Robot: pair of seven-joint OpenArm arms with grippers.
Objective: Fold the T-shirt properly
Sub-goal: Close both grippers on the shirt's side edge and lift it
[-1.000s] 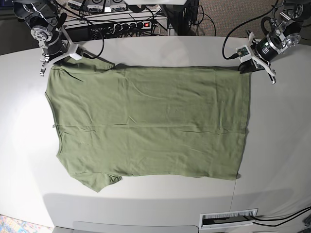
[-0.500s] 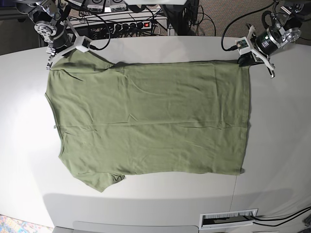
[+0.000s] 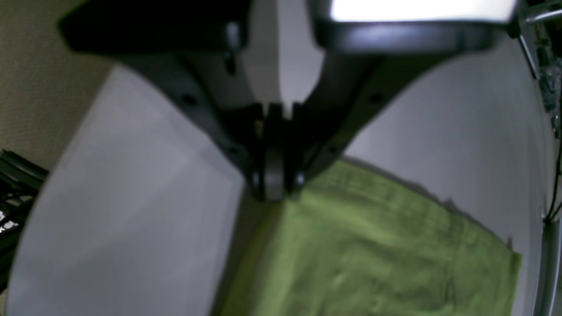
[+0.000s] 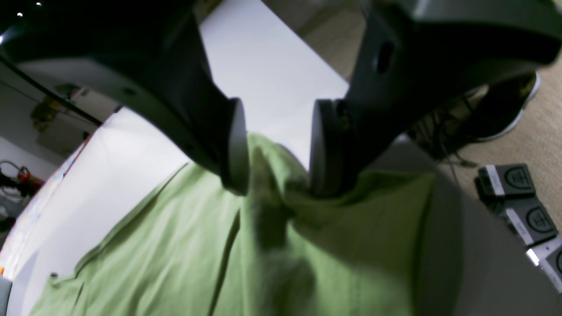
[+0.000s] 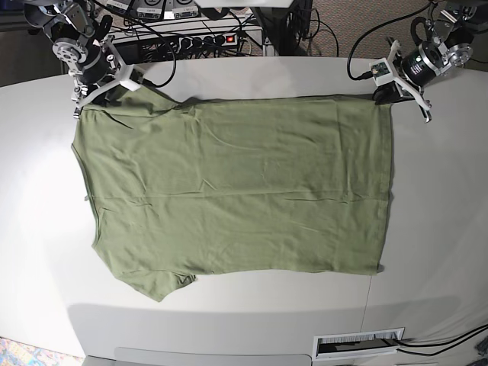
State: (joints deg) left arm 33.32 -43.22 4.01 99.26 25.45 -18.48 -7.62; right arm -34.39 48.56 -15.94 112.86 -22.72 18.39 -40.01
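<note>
The olive-green T-shirt (image 5: 229, 191) lies flat on the white table (image 5: 435, 229), neckline end at the view's left, hem at the right. My left gripper (image 5: 379, 97) is at the far hem corner. In the left wrist view it (image 3: 274, 184) is shut on that corner of the shirt (image 3: 373, 254). My right gripper (image 5: 103, 90) is at the far sleeve. In the right wrist view its jaws (image 4: 274, 145) stand apart, with a raised ridge of shirt fabric (image 4: 175, 245) between them.
A power strip (image 5: 206, 38) with a red switch and several cables lies beyond the table's back edge. A white slotted panel (image 5: 358, 343) sits at the front edge. Black boxes (image 4: 518, 197) lie on the carpet.
Both grippers drew the shirt's far edge a little toward the back of the table. The right gripper has since opened wider at the sleeve. The left gripper has held still.
</note>
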